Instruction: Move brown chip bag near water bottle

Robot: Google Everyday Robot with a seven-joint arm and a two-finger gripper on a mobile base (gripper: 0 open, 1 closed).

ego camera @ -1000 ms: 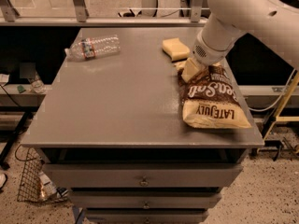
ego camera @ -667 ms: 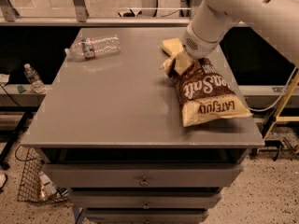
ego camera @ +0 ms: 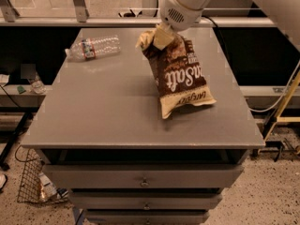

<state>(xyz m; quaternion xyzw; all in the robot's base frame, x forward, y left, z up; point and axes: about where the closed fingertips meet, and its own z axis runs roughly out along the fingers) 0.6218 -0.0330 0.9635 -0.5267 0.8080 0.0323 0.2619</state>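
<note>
Gripping the brown chip bag by its top corner, the gripper is clenched on it.
The bag hangs directly below the gripper, over the worktop; the water bottle lies apart, to the gripper's left.

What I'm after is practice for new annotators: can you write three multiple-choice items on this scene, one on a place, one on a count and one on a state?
1. Where is the water bottle?
A. On its side at the table's far left
B. In a drawer
C. On the floor

2. How many bottles are on the tabletop?
A. None
B. One
C. Three

3. What state is the brown chip bag in?
A. Lying flat, untouched
B. Held by its top in the gripper
C. Torn open

Answers:
1. A, it lies near the far left corner.
2. B, only the clear bottle is there.
3. B, the gripper, above the table's far middle, grips the bag's top.
</note>
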